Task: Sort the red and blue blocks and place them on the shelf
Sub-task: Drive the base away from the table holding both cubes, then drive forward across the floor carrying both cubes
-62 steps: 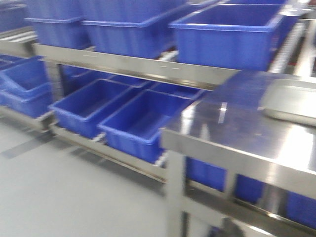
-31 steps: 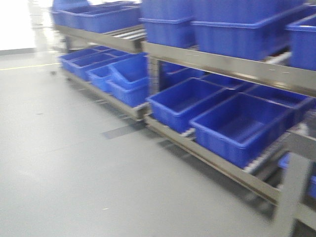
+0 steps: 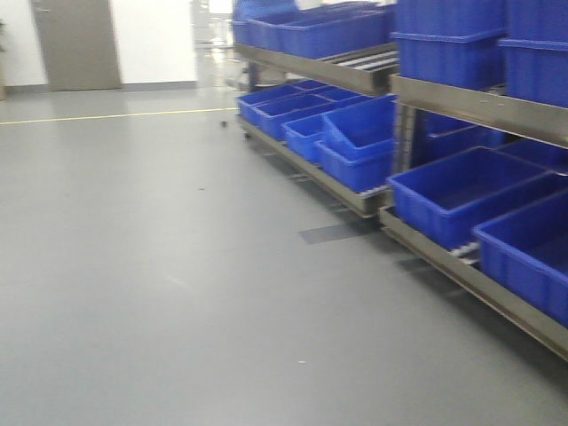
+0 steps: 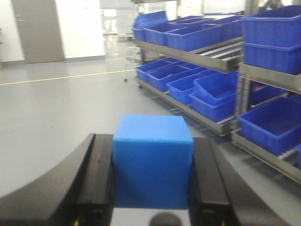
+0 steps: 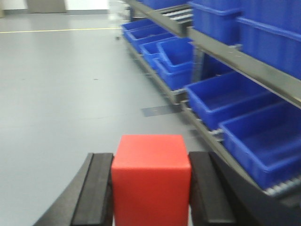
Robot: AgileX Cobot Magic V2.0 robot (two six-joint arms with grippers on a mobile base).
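The grey floor (image 3: 160,266) fills most of my front view. The shelf (image 3: 461,99) runs along my right side, its long rails going away into the depth, loaded with blue bins (image 3: 453,191). So the shelf lies to the right of both jaws, and I judge that my right arm is the nearer one; I would need to turn toward it before placing. My left jaws are closed against two sides of the blue block (image 4: 153,160), and my right jaws grip the red block (image 5: 151,176) the same way. As cubes, they have no long axis.
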